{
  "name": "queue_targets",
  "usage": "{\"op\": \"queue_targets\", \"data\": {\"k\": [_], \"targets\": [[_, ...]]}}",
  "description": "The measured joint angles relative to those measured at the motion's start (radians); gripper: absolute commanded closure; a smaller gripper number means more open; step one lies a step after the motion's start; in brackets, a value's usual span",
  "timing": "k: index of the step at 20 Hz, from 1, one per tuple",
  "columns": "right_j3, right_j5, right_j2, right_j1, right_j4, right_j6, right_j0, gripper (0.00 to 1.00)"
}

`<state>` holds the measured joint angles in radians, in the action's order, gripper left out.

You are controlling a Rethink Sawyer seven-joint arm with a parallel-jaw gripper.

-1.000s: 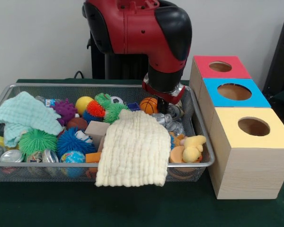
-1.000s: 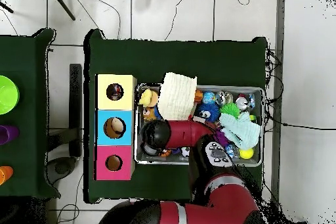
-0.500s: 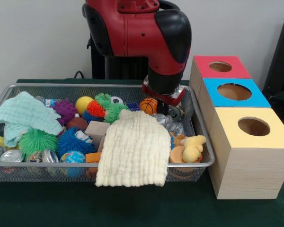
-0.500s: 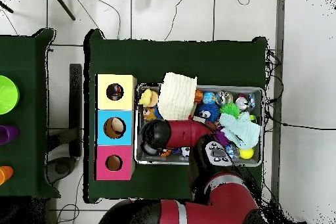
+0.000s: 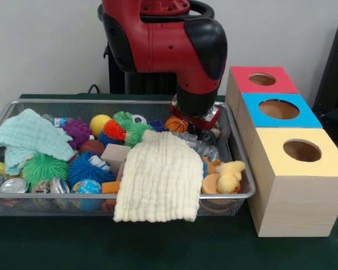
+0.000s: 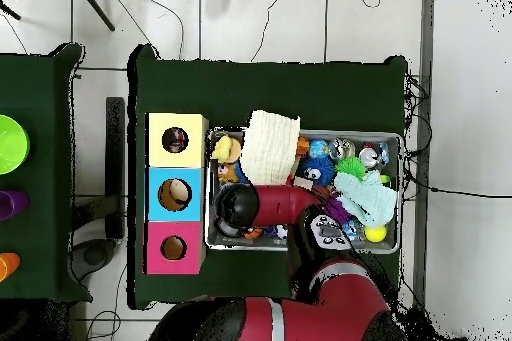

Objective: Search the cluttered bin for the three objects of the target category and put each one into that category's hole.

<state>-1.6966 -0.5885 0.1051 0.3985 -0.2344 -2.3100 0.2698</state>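
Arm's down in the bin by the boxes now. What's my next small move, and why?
Probably sweep left across the bin, staying low: the gripper sits low over the crumpled silver objects in the wire bin, beside the mini basketball. Its fingers are closed, so they can push the clutter aside.

Lab: robot arm (image 5: 169, 39) at green-clothed table (image 5: 158, 247), loose cables (image 6: 250, 17) on tiled floor.

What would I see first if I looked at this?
The big red and black robot arm reaching down into the far right corner of a wire basket full of toys. A pale yellow cloth hangs over the basket's front edge. Beside the basket stand three wooden boxes with round holes, topped red, blue and yellow.
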Motion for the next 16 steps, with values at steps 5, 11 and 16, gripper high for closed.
{"op": "queue_targets", "data": {"k": [5, 11, 16], "targets": [[0.001, 0.007, 0.002, -0.005, -0.016, 0.000, 0.008, 1.00], [-0.001, 0.038, 0.024, -0.031, -0.045, 0.000, 0.059, 1.00], [-0.009, 0.035, 0.059, -0.032, -0.059, 0.000, 0.101, 1.00]]}}
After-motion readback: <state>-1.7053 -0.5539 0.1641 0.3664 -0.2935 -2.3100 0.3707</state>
